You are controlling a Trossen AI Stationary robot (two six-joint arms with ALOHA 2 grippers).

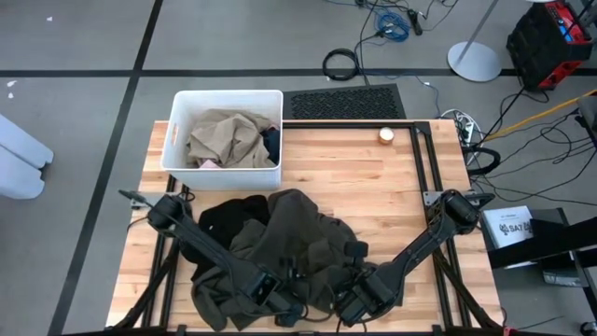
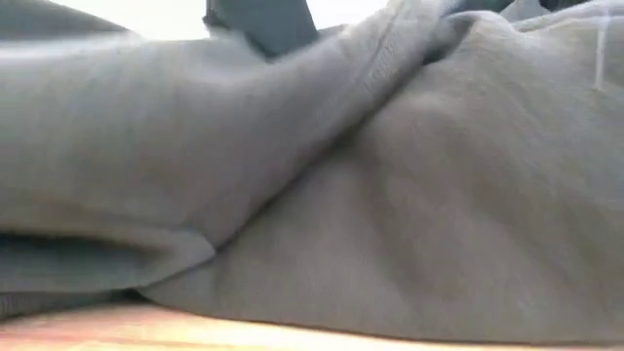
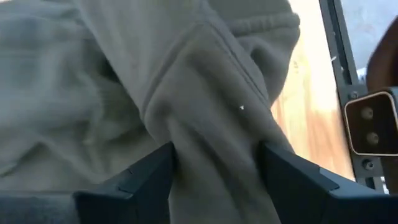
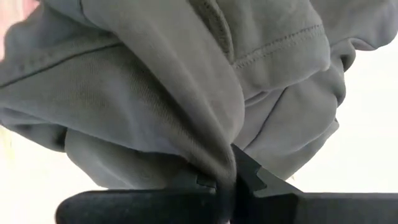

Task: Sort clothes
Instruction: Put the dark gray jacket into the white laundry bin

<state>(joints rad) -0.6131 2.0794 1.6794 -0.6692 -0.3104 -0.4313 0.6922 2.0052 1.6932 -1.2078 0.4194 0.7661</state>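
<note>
Two grippers sat at the near edge of the wooden table (image 1: 392, 187), both at the olive-brown garment (image 1: 298, 247).

Olive-brown fabric lay heaped over the near middle of the table, with a black garment (image 1: 229, 219) at its far left side and its front folds reaching the table's near edge. The left gripper (image 3: 214, 177) had its fingers spread wide, a thick fold of that fabric standing between them, touching both. The right gripper (image 4: 231, 180), just beside it, was pinched tight on a thin fold of the same cloth. Beyond the heap, bare wood ran open to the far and right edges. A white bin (image 1: 177, 154) stood at the far left corner, holding a tan-beige garment (image 1: 224, 138) and a dark teal-blue garment (image 1: 271, 142).
</note>
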